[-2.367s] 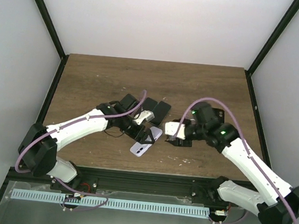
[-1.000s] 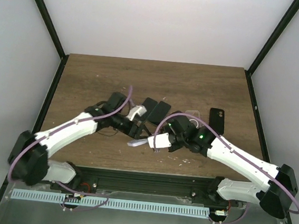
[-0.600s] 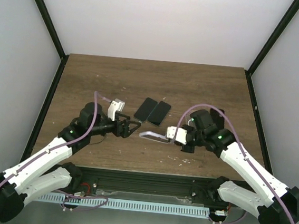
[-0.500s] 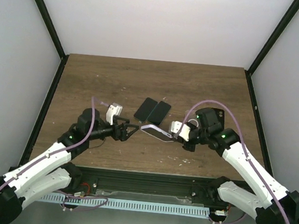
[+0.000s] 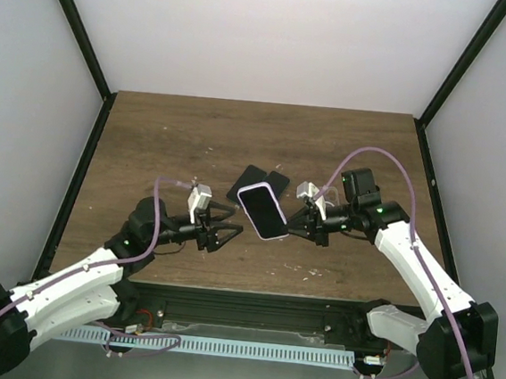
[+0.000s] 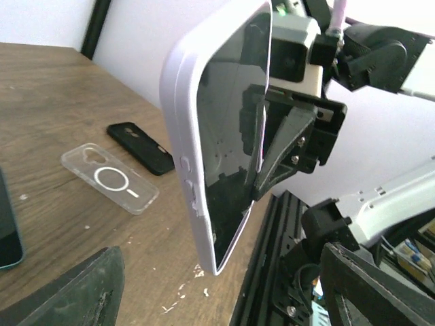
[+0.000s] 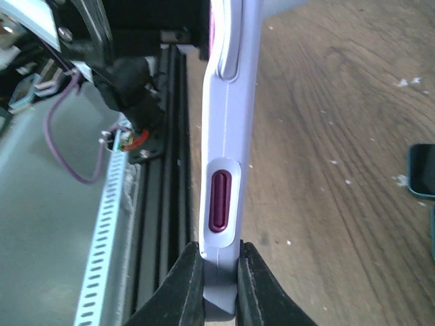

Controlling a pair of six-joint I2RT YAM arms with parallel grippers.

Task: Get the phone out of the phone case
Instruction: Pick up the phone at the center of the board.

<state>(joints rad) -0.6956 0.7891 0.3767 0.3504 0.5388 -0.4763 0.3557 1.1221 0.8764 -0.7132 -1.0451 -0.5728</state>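
The left gripper [image 5: 233,232] stands just to the left of the phone [image 5: 262,211], on its near side, with fingers spread wide and nothing between them. The phone sits in its lilac phone case [image 6: 185,136] and is held in the air above the table [image 5: 151,135], screen tilted. The right gripper [image 7: 217,288] pinches the edge of the phone case on the phone's right side. Behind the phone, two dark phones [image 5: 254,177] lie flat. Farther to its right lie a clear case [image 6: 111,180] and a black case [image 6: 141,147].
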